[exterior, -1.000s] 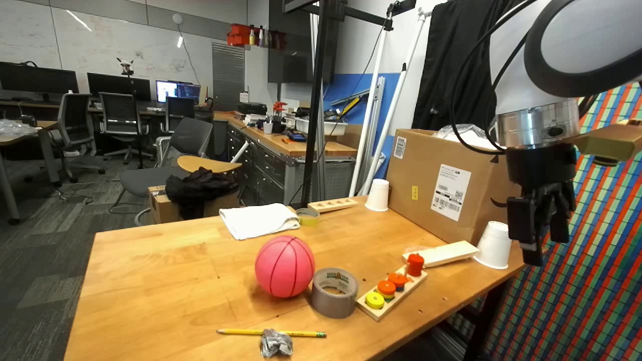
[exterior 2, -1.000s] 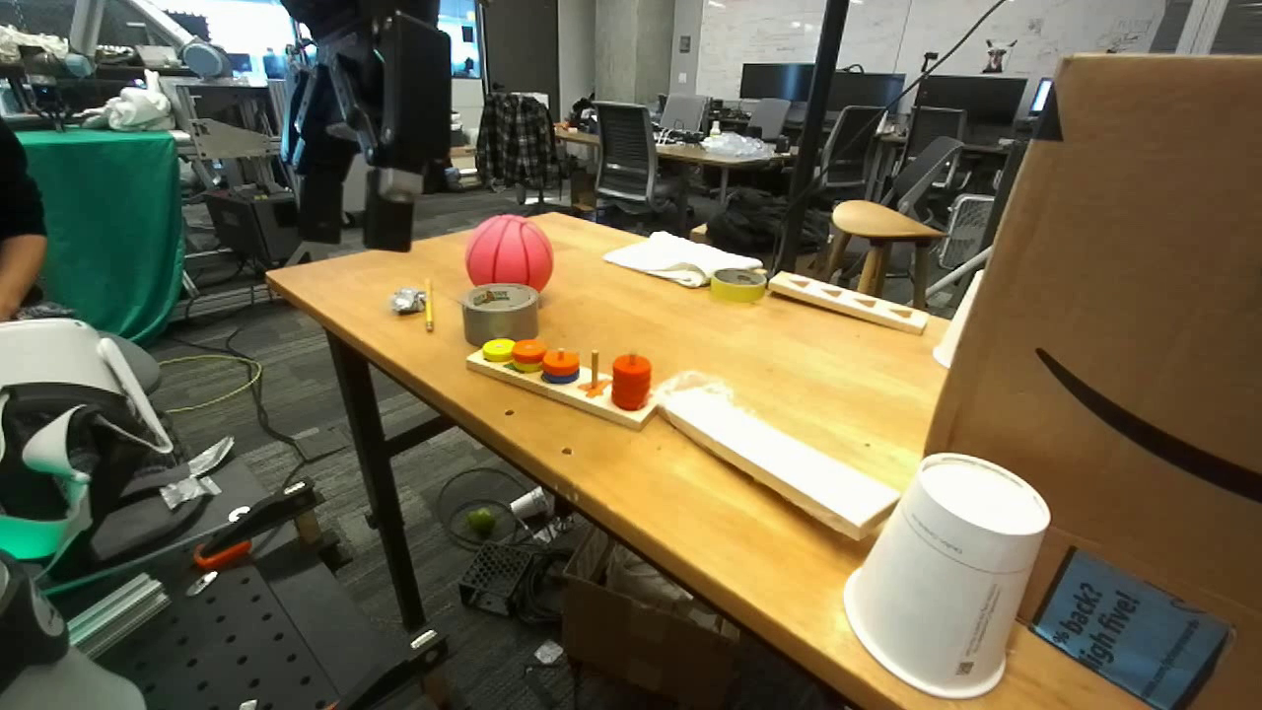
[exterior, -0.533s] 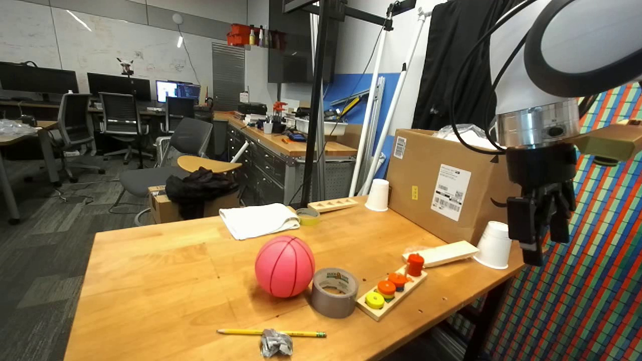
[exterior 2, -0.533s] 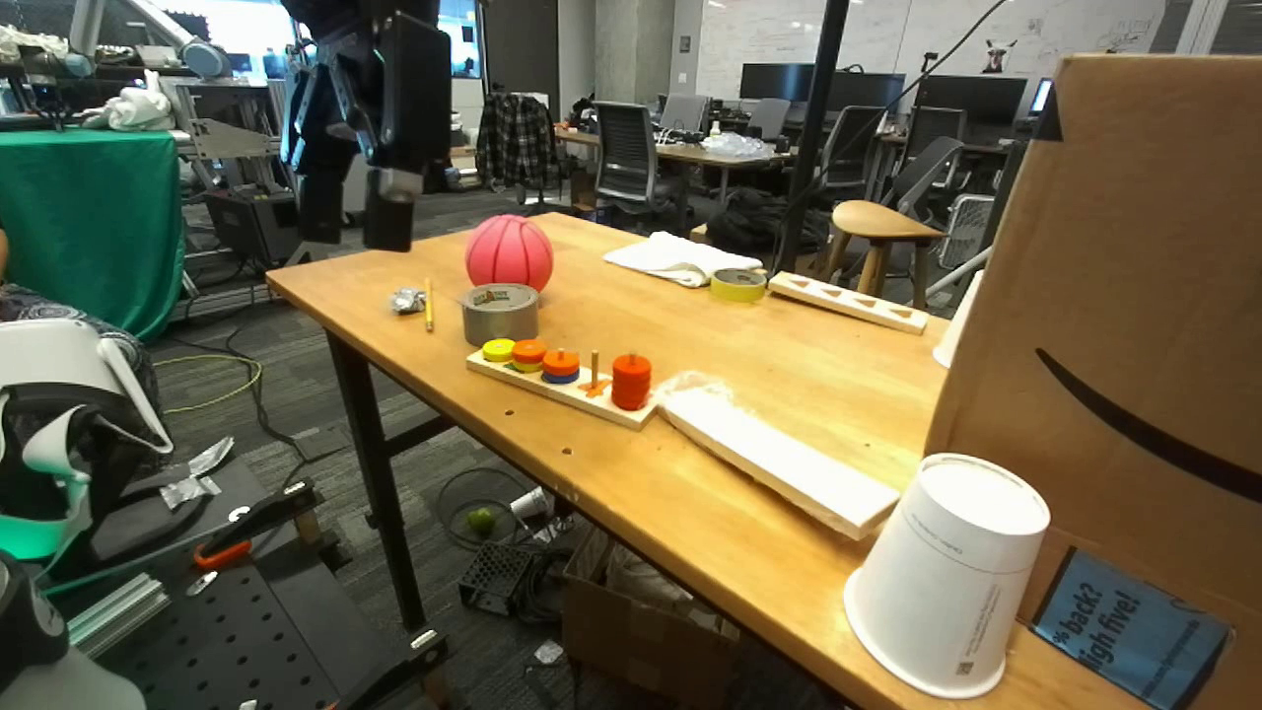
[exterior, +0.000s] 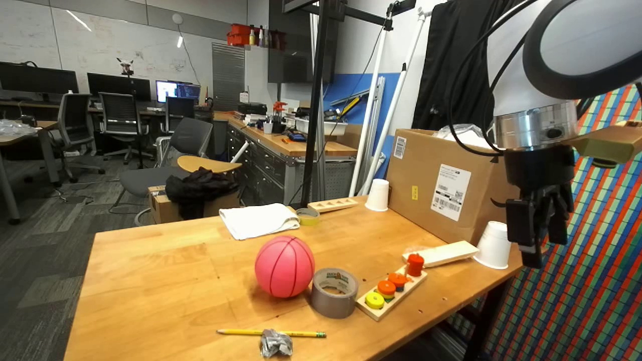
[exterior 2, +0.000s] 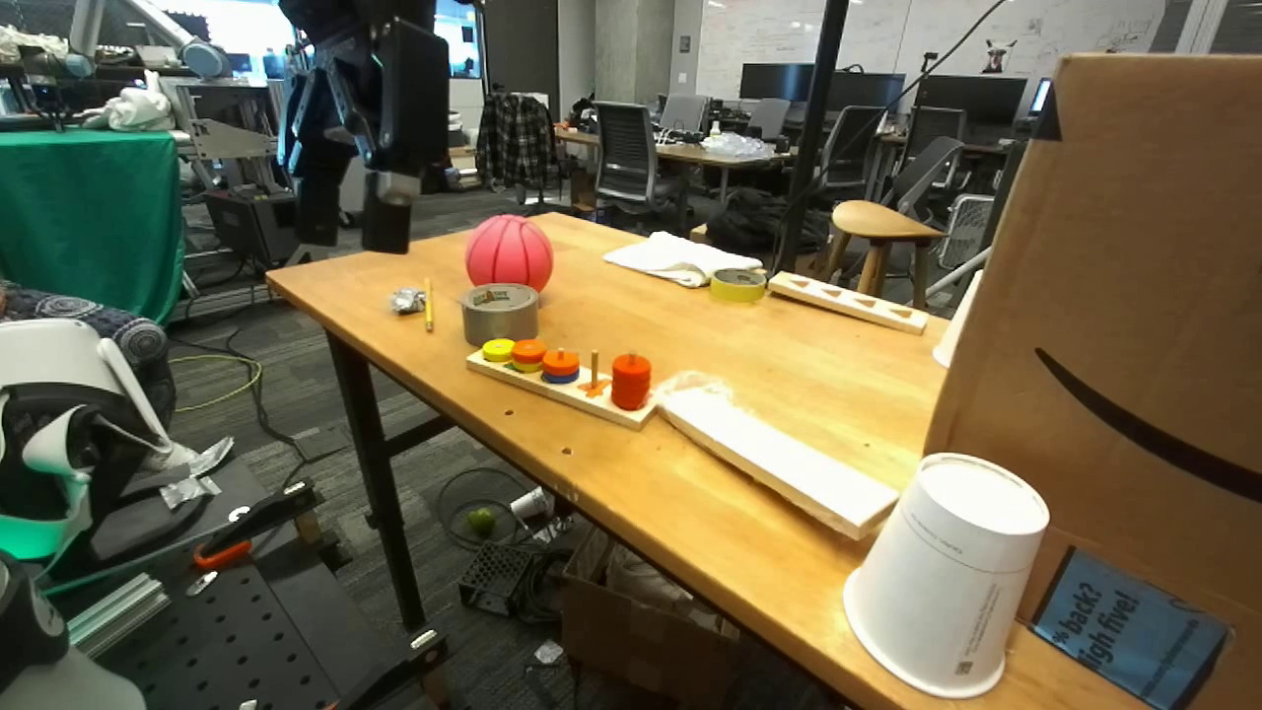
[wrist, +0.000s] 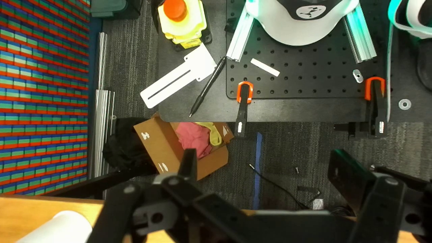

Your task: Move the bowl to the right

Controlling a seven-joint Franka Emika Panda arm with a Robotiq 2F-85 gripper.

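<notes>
Grey tape roll (exterior: 335, 304) beside peg board (exterior: 402, 294); crumpled foil (exterior: 276, 343) beside yellow pencil (exterior: 302, 334).

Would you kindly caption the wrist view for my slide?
Open, empty gripper framing floor between wooden table and dark platform.

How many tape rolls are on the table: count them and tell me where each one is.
2: the grey roll beside the pink ball, and the yellow roll next to the white cloth. Any behind the cardboard box would be hidden.

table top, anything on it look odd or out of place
A crumpled silvery wad beside the yellow pencil looks like scrap. Both white cups on the table also stand upside down. Nothing looks spilled.
</notes>
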